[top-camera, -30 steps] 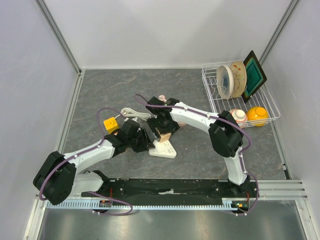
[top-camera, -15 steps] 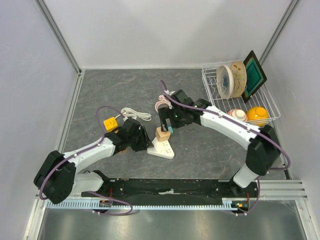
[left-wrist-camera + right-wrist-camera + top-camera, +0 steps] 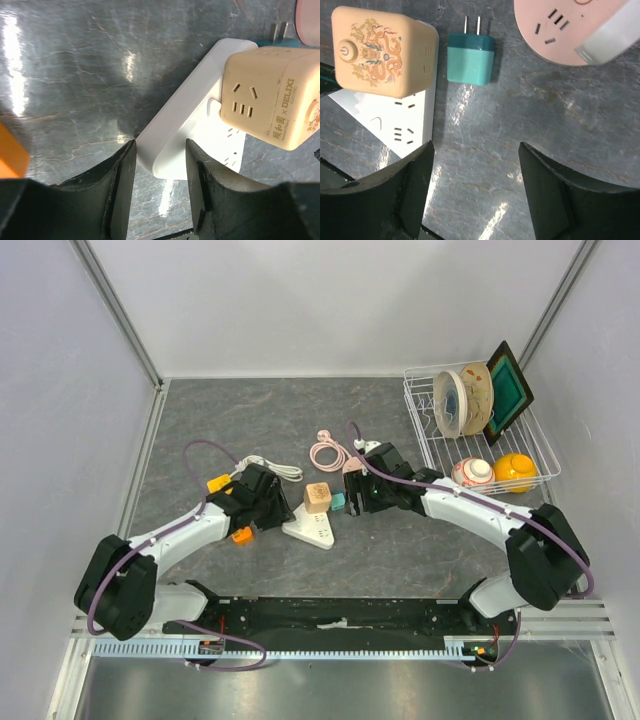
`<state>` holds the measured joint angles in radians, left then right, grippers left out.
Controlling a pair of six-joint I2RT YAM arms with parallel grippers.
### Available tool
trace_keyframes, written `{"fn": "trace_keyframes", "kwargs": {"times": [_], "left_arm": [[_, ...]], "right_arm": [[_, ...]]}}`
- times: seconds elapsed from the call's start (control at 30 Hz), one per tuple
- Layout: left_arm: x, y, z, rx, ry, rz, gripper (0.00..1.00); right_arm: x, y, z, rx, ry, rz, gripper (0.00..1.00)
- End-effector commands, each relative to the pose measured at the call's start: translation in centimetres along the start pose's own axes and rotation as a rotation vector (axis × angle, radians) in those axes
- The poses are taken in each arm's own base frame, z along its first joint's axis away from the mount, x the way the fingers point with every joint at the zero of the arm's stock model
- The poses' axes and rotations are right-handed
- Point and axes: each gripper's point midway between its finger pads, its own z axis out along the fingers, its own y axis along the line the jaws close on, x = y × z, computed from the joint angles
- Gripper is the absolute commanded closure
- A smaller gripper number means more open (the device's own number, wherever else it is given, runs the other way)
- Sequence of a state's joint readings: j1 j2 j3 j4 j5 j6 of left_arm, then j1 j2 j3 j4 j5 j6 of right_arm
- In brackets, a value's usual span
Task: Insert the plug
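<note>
A beige cube-shaped plug [image 3: 318,497] [image 3: 382,55] stands on the white power strip [image 3: 308,531] [image 3: 190,115], seated at its far end. My left gripper [image 3: 270,508] [image 3: 160,146] is part open around the near end of that strip, one finger on each long side. My right gripper [image 3: 353,490] [image 3: 476,150] hangs open just right of the cube, with only bare table between its fingers. A teal two-pin plug [image 3: 338,502] [image 3: 470,57] lies flat on the table between the cube and the right gripper.
A pink round socket [image 3: 565,30] with its coiled cord [image 3: 328,452] lies behind the right gripper. A white cord [image 3: 268,468] and small orange blocks [image 3: 241,534] [image 3: 218,483] sit near the left arm. A wire dish rack [image 3: 540,445] stands at the back right.
My right gripper has moved away from the beige cube to the right. The cube now stands alone on the strip, which has shifted slightly left with my left gripper.
</note>
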<state>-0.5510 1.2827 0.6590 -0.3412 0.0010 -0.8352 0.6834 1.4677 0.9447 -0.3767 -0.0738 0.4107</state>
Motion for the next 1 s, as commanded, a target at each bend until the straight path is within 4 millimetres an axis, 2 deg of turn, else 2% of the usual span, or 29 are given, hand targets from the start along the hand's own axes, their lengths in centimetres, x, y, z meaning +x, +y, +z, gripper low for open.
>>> {"fn": "trace_keyframes", "kwargs": {"times": [0.0, 0.03, 0.13, 0.23, 0.33, 0.53, 0.67, 0.83, 0.97], "left_arm": [[-2.2, 2.4, -0.7, -0.102, -0.074, 0.032, 0.50], [-2.7, 2.7, -0.7, -0.112, -0.081, 0.023, 0.50], [-3.1, 3.4, -0.6, -0.121, -0.081, 0.008, 0.50], [-3.4, 2.8, -1.1, -0.093, -0.084, 0.003, 0.50], [-4.0, 1.3, -2.5, -0.039, -0.097, -0.001, 0.47], [-6.3, -0.8, -6.5, 0.039, -0.200, -0.008, 0.37], [-7.0, -0.9, -8.5, 0.048, -0.252, -0.010, 0.34], [-7.5, -1.0, -10.0, 0.062, -0.292, -0.018, 0.33], [-7.4, -1.1, -10.9, 0.078, -0.305, -0.026, 0.33]], "right_arm": [[-1.0, 1.1, 2.1, -0.064, -0.053, -0.035, 0.28], [-1.6, 1.4, 2.5, -0.078, -0.076, -0.040, 0.31], [-2.6, 1.6, 3.4, -0.051, -0.116, -0.078, 0.29], [-3.3, 1.6, 4.3, 0.002, -0.152, -0.128, 0.22], [-3.7, 1.9, 5.1, 0.042, -0.195, -0.168, 0.19], [-3.4, 1.3, 6.2, 0.119, -0.241, -0.220, 0.20], [-2.6, 0.9, 7.3, 0.134, -0.228, -0.247, 0.23], [-2.2, 1.8, 8.3, 0.118, -0.198, -0.299, 0.25], [-1.8, 1.6, 8.8, 0.144, -0.184, -0.302, 0.27]]}}
